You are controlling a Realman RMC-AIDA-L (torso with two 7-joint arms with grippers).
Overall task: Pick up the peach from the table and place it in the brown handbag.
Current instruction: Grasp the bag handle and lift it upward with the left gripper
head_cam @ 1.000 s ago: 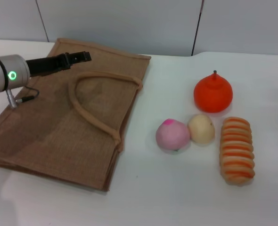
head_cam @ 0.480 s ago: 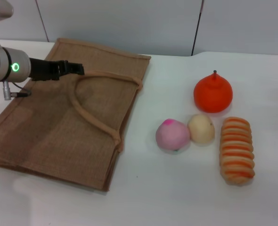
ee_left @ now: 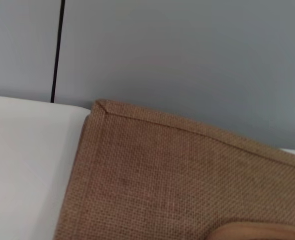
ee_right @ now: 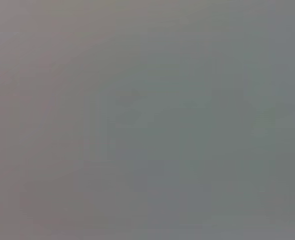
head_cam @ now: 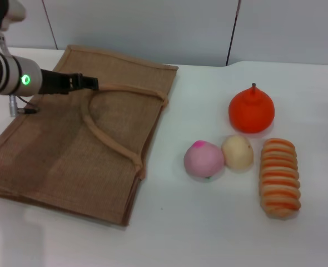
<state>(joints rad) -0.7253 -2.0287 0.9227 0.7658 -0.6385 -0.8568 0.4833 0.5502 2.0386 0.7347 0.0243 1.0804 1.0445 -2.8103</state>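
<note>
Handbag (head_cam: 69,144) flat, handles toward peach (head_cam: 203,159); left gripper (head_cam: 89,82) above.

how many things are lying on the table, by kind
Round fruits: 3, the peach, a pale beige fruit, an orange stemmed fruit
Striped bread roll: 1
The brown handbag: 1
Total: 5, all on the table. The left gripper hovers over the bag.

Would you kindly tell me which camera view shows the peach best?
The head view: the peach sits in full sight on the table, touching a pale fruit. The left wrist view shows only the brown handbag, wall and part of the white table; the right wrist view shows only a blank grey surface.
</note>
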